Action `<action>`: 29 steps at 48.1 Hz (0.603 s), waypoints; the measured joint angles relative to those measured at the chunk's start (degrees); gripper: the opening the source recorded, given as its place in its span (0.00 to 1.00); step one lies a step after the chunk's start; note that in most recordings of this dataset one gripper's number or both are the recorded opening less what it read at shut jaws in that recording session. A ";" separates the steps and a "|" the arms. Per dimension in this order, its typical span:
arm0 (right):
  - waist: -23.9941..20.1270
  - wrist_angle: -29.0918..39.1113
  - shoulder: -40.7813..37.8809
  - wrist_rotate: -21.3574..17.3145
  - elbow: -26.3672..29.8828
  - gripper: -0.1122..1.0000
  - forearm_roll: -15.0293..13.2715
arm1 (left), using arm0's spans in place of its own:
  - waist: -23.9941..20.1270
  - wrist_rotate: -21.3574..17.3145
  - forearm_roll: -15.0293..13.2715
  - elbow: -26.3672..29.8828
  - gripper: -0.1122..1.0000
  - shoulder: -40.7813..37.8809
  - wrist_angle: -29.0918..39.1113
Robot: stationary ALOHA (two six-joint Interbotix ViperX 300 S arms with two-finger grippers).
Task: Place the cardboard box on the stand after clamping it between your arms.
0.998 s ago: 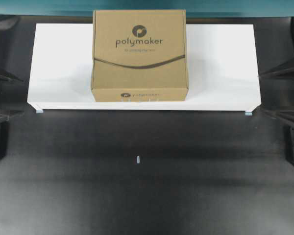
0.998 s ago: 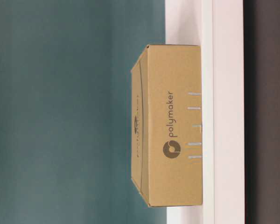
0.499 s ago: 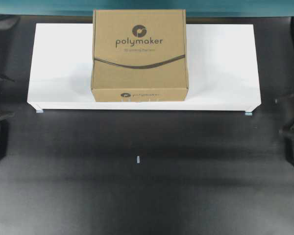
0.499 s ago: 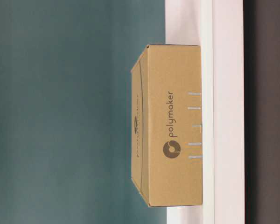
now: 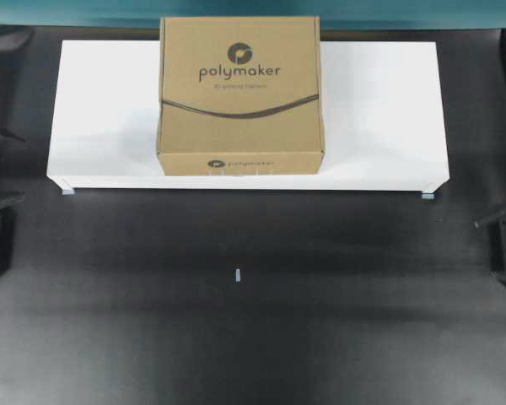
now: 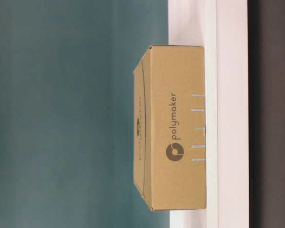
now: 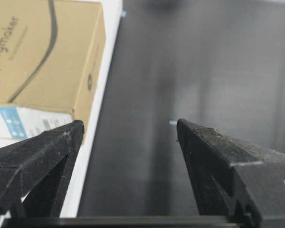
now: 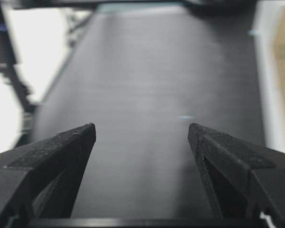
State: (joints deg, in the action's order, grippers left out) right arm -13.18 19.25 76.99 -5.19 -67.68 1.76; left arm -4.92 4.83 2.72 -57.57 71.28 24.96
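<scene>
The cardboard box (image 5: 240, 94) is seen resting flat on the stand (image 5: 379, 110), lid up, with the round logo, the word "polymaker" and the curved dark line facing the overhead camera. It is set left of the stand's middle in that view, its front face lying almost flush with the stand's near edge and its back edge reaching the far edge by the teal wall (image 5: 67, 10). White surface is left bare on both sides of it, more on the right. Small light-blue feet are visible at the stand's two front corners. In the table-level view, which is turned on its side, the cardboard box (image 6: 175, 128) is shown sitting squarely on the white stand (image 6: 232, 114).

The black bench (image 5: 236, 337) carries a tiny pale speck (image 5: 237, 274) in front of the stand.

The left claw (image 7: 129, 130) is held open, its two black fingers wide apart with nothing between them; a corner of the box and the stand's edge are seen beyond it. The right claw (image 8: 141, 132) is likewise spread open and holds nothing, facing along the dark bench. Both arms are kept at the edges of the overhead view, well apart from the box
</scene>
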 measured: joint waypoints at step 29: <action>14.68 2.81 6.06 0.00 -0.88 0.78 3.60 | 0.00 0.09 -0.09 -0.26 0.78 -0.18 -0.09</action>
